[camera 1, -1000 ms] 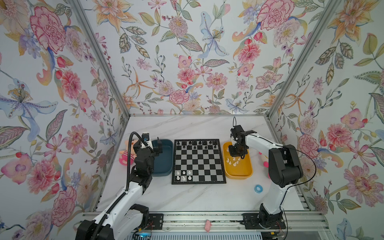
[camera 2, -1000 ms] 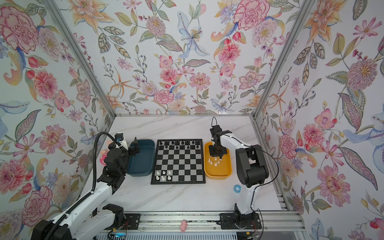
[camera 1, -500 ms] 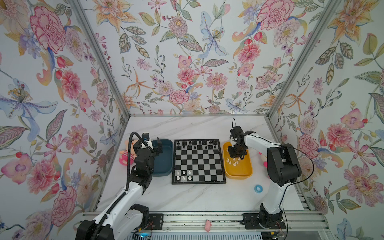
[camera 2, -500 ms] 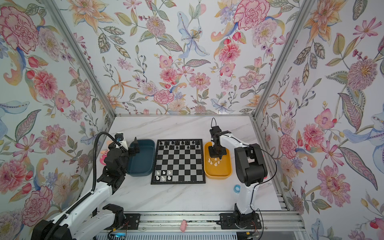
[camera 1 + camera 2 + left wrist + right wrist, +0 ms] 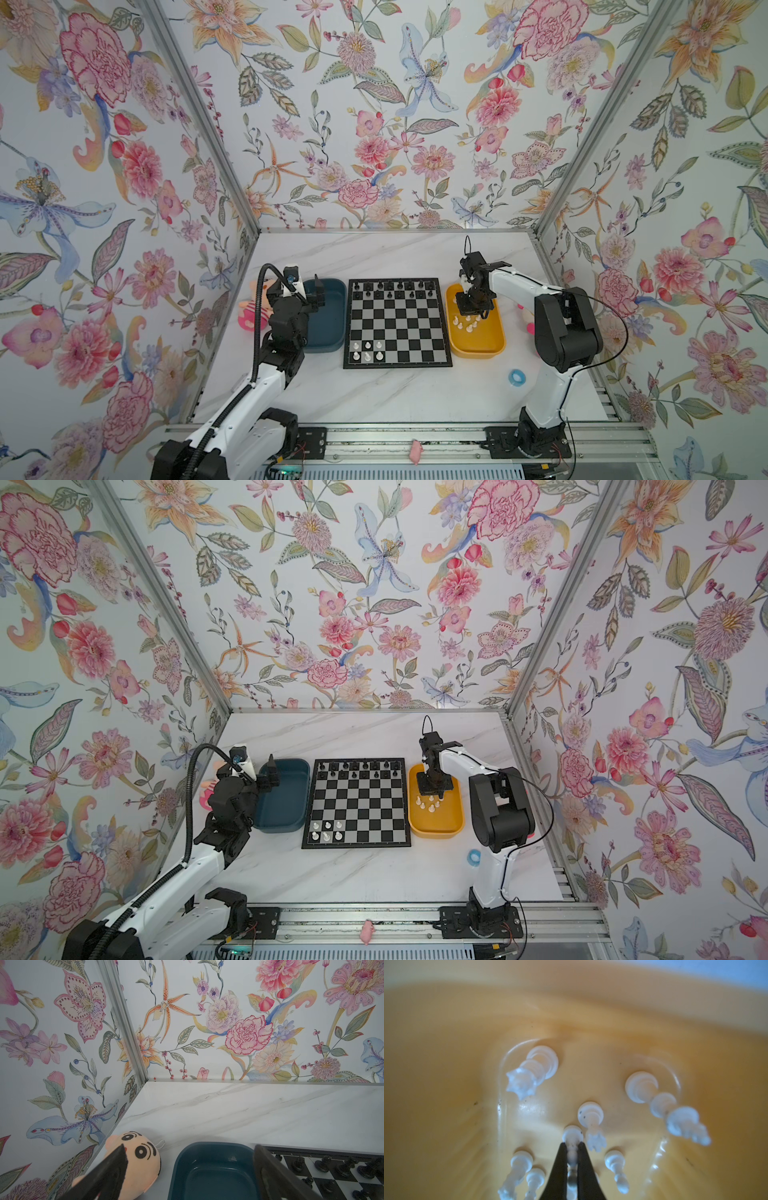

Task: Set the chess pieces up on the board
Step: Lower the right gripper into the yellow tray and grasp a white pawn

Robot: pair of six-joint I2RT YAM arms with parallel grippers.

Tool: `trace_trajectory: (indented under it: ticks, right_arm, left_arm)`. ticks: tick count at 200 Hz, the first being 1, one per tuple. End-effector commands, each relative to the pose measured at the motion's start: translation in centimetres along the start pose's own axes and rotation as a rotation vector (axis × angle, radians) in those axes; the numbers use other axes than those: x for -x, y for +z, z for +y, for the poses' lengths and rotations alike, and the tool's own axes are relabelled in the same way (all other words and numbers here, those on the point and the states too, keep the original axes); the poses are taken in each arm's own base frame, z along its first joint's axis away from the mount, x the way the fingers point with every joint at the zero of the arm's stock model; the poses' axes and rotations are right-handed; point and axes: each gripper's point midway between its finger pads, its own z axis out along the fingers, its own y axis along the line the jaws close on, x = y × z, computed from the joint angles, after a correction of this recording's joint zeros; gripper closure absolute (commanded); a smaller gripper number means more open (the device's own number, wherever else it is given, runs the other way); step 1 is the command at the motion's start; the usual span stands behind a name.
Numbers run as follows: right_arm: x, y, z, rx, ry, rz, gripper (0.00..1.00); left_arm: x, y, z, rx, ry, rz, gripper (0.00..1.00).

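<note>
Since a second ago the right gripper (image 5: 572, 1145) has been closed onto one white piece (image 5: 572, 1134) low inside the yellow tray (image 5: 482, 345); it is now pinched between both fingers. Other white chess pieces (image 5: 465, 325) are seen upright around it in the tray. Six more are set at the near-left corner of the board (image 5: 397, 332). Black chessmen (image 5: 395, 289) are lined along the far rows. The left gripper (image 5: 190, 1148) is held wide open over the teal tray (image 5: 214, 1180).
</note>
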Motion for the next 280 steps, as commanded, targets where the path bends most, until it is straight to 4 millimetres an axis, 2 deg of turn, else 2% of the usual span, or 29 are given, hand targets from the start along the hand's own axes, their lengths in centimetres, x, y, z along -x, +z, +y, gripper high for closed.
trace_trajectory:
  ticks: [1,172,200,242,280]
  right_arm:
    - [0.5,-1.2,0.0,0.005,0.002,-0.025,0.96]
    - [1.2,-3.7,1.0,0.002,-0.022,-0.055,0.97]
    - [1.3,-5.2,2.0,-0.004,-0.052,-0.069,0.97]
    - [0.9,-8.5,3.8,-0.035,-0.125,-0.084,0.97]
    - [-0.4,-11.8,6.8,-0.034,-0.208,-0.096,0.96]
  left_arm:
    - [1.5,-0.2,-0.3,-0.012,-0.027,-0.040,0.04]
    - [1.5,-0.7,0.0,-0.007,-0.029,-0.053,0.04]
    - [1.4,-0.9,0.1,-0.006,-0.030,-0.057,0.04]
    - [1.2,-1.0,0.1,-0.009,-0.028,-0.058,0.04]
    - [1.3,-1.5,0.5,-0.003,-0.032,-0.072,0.03]
